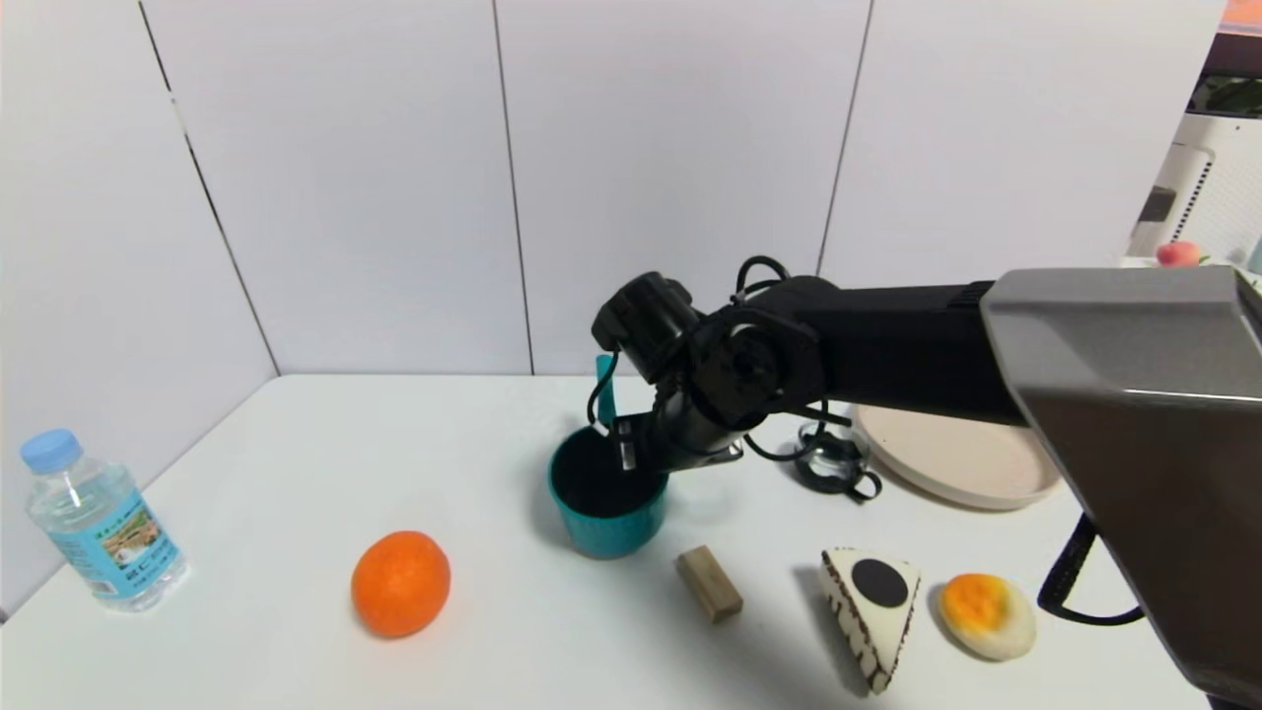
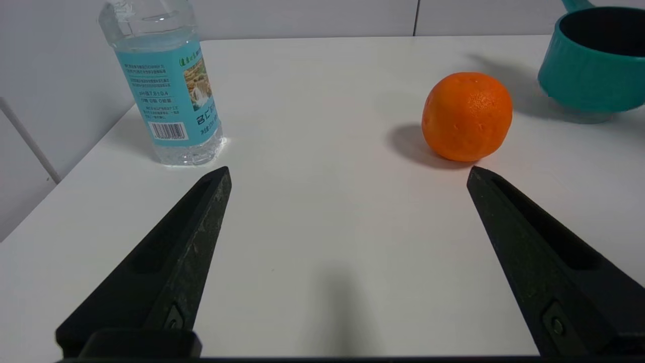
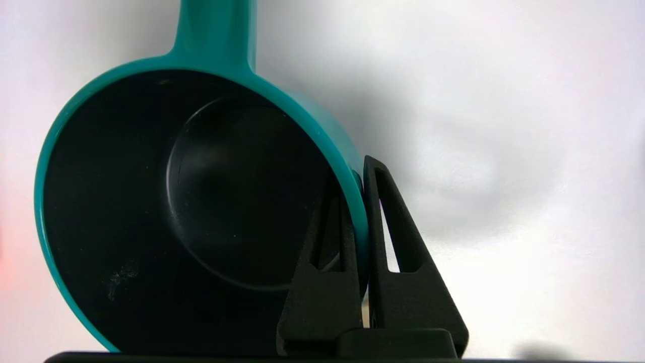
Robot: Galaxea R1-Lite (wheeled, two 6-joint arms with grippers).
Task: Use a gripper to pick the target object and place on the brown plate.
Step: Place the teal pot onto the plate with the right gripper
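Note:
The teal saucepan [image 1: 603, 503] with a dark inside stands mid-table, its handle pointing to the back wall. It also shows in the right wrist view [image 3: 151, 212] and at the edge of the left wrist view [image 2: 594, 60]. My right gripper [image 3: 355, 181] is shut on the saucepan's rim, one finger inside the pan and one outside; in the head view it sits at the pan's right rim [image 1: 641, 456]. The brown plate [image 1: 961, 459] lies to the right, partly behind the right arm. My left gripper [image 2: 348, 174] is open and empty, low over the table near the front left.
A water bottle [image 1: 99, 523] stands at the front left, an orange [image 1: 400, 582] in front of the pan. A wooden block [image 1: 708, 584], a cake wedge [image 1: 873, 611] and a bun [image 1: 986, 615] lie along the front. A glass cup with a black handle [image 1: 833, 459] stands beside the plate.

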